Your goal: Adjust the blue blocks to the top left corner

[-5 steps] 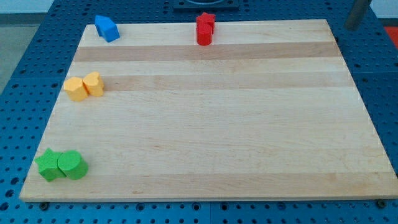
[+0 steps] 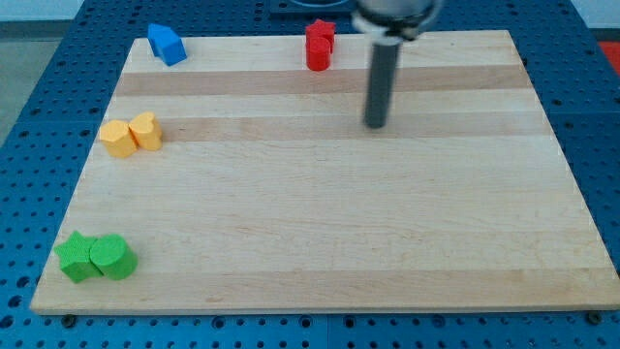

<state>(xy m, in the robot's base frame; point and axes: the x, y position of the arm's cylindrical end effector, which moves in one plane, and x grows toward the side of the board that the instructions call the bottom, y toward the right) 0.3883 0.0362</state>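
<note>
The blue blocks (image 2: 166, 44) sit pressed together at the board's top left corner; their shapes are hard to make out. My rod comes down from the view's top and my tip (image 2: 375, 125) rests on the board right of centre in the upper part. It is far to the right of the blue blocks and a little below and right of the red blocks (image 2: 319, 45). It touches no block.
Two red blocks stand at the top edge, near the middle. Two yellow blocks (image 2: 132, 134) sit at the left edge. Two green blocks (image 2: 95, 257) sit at the bottom left corner. The wooden board (image 2: 329, 223) lies on a blue perforated table.
The rod has come into the board from the view's top right corner and now stands right of the red blocks. No block has moved.
</note>
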